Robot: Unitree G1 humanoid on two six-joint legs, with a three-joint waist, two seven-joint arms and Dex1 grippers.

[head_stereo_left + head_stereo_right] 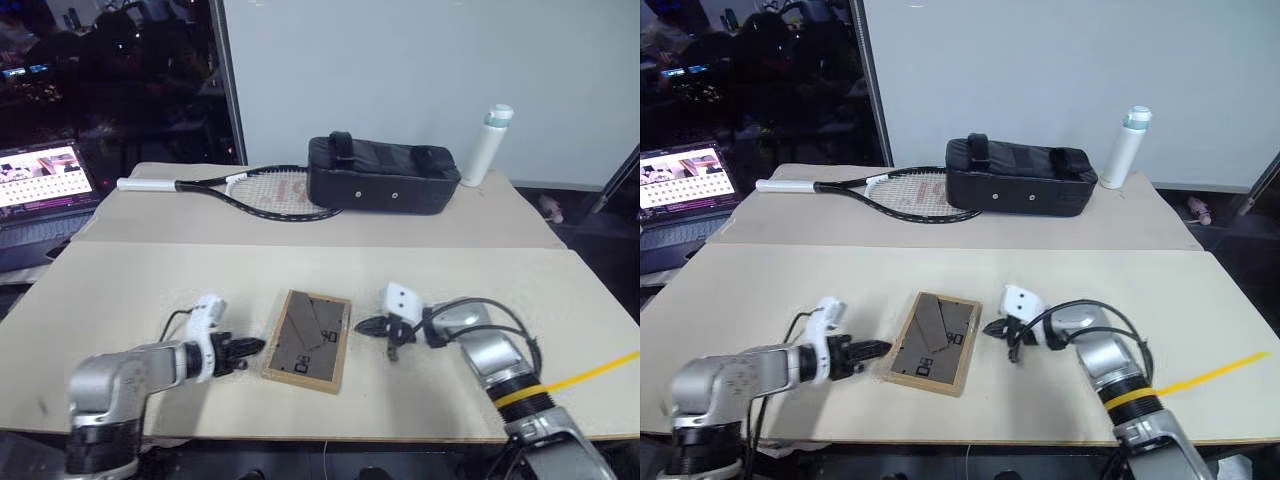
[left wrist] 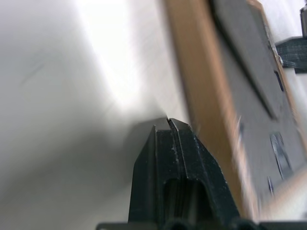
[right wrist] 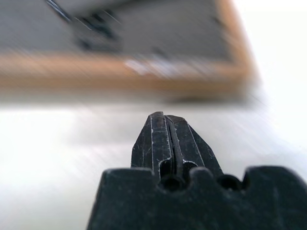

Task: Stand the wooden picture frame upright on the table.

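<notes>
Both tools [image 1: 256, 347] [image 1: 362, 326] flank flat frame [image 1: 309, 340].

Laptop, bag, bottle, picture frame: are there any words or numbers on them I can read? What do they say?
None can be read.
Laptop: its screen shows rows of tiny pictures and marks, too small to read.
Wooden picture frame: dark back panel with metal clips, no words visible.
Black bag: two small round studs, no label visible.
White bottle: plain, no print visible.
Racket: reddish mark on the strings, too blurred to read.

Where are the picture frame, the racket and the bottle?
picture frame [image 1: 309, 340], left eye view, dark back panel.
racket [image 1: 282, 192], left eye view, strings.
bottle [image 1: 487, 148], left eye view, white body.
</notes>
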